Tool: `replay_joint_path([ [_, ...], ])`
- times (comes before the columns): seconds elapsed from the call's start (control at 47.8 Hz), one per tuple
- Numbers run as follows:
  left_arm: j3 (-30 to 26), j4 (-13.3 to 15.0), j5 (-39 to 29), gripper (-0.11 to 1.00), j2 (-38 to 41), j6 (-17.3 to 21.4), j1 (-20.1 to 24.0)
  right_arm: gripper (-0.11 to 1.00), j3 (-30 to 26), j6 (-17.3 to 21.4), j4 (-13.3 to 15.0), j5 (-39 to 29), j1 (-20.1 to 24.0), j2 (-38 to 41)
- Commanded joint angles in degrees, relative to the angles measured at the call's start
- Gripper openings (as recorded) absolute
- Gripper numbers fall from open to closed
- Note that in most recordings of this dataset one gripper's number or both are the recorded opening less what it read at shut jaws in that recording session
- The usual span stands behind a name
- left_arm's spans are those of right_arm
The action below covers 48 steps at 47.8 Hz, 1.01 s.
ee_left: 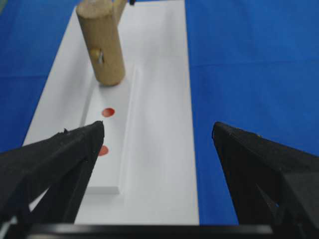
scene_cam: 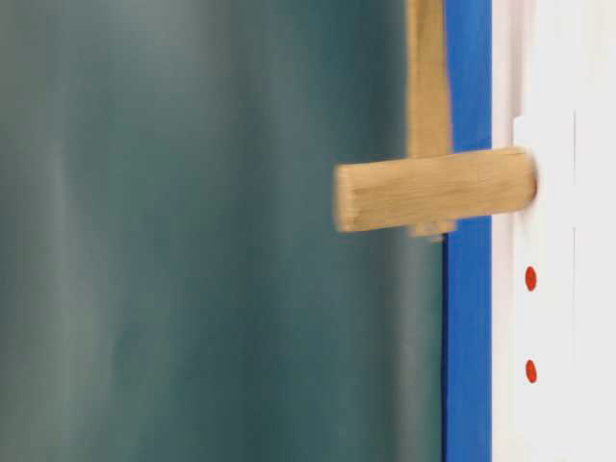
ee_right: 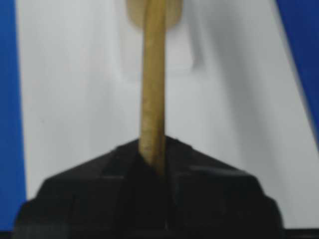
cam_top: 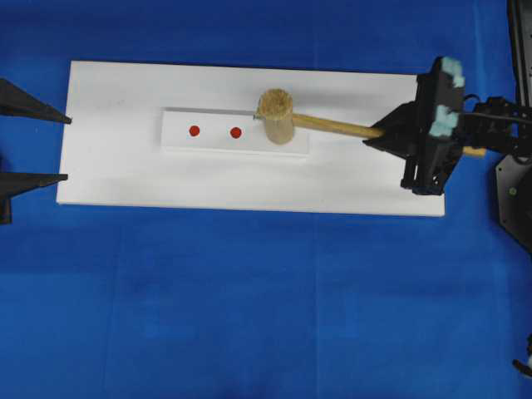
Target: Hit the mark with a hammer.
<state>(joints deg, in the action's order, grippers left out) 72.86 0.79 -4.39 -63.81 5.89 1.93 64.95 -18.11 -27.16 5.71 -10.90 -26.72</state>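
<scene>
Hammer: head stood on the right end of the raised white strip, upper middle of the overhead frame; handle ran right.
Right gripper: clenched on the hammer handle, at the right of the overhead frame.
Left gripper: released, fingers wide apart at the left edge of the overhead frame, holding nothing.
Red marks: two dots on the strip, left of the hammer head, uncovered.
White board: lay on the blue cloth.

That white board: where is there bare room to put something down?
Bare white board lies along its near edge and between the red dots and the open left claw. It is crowded around the hammer and the right claw.
</scene>
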Motion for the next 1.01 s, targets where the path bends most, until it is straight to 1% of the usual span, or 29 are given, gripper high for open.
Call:
replay_joint_path([
  [0.0, -0.53, 0.09, 0.18, 0.9, 0.44, 0.0, 0.09, 0.02, -2.55, -0.35, 0.62, 0.26, 0.26, -4.13],
  [0.105, -0.53, 0.09, 0.18, 0.9, 0.44, 0.0, 0.09, 0.02, -2.99, -0.35, 1.58, -0.18, 0.35, -6.24],
  [0.209, -0.53, 0.09, 0.18, 0.9, 0.53, 0.0, 0.09, 0.02, -3.16, -0.35, 1.76, -0.53, 0.26, -6.42],
  [0.314, -0.53, 0.09, 0.18, 0.9, 0.62, 0.0, 0.09, 0.02, -3.43, -0.35, 1.93, -0.53, 0.44, -5.54],
  [0.44, -0.53, 0.09, 0.18, 0.9, 0.62, -0.09, 0.09, 0.02, -5.01, -0.44, 1.76, -0.44, 1.32, -3.52],
  [0.565, -0.53, 0.09, 0.18, 0.9, 0.62, -0.09, 0.09, 0.02, -7.91, -0.53, 1.76, -0.35, 3.08, -0.53],
  [0.733, -0.53, 0.09, 0.18, 0.9, 0.79, -0.09, 0.09, 0.02, -13.18, -0.53, 1.93, -0.26, 5.36, 4.83],
  [0.984, -0.44, 0.09, 0.18, 0.9, 0.79, -0.09, 0.09, 0.02, -21.27, -0.62, 2.2, -0.53, 5.8, 13.54],
])
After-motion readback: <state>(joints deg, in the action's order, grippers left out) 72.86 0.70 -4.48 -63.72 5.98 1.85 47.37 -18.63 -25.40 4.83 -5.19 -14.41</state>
